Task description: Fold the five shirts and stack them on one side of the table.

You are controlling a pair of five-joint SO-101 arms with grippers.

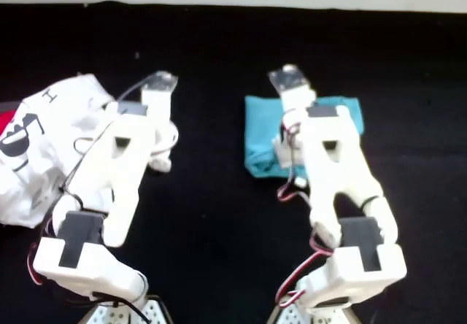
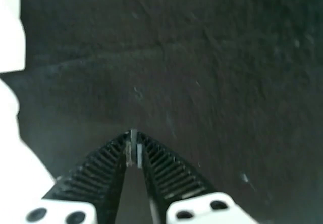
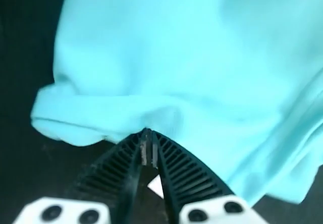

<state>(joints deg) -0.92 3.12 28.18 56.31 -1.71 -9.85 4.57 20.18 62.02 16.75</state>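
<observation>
A folded teal shirt (image 1: 261, 133) lies on the black table right of centre, partly under the right arm. My right gripper (image 3: 147, 146) is shut, its tips at the rolled edge of the teal shirt (image 3: 176, 57); no fabric shows between them. In the high view the right gripper (image 1: 290, 78) sits over the shirt's near edge. A crumpled white shirt (image 1: 44, 141) with black print lies at the left. Beside it my left gripper (image 1: 159, 83) hangs shut over bare black cloth, also seen as closed tips (image 2: 132, 146), with white fabric (image 2: 9, 37) at the frame's side.
A bit of red cloth (image 1: 6, 116) peeks out from under the white shirt at the left edge. The black table cover (image 1: 219, 214) is bare between the arms and along the far side. Both arm bases stand at the near edge.
</observation>
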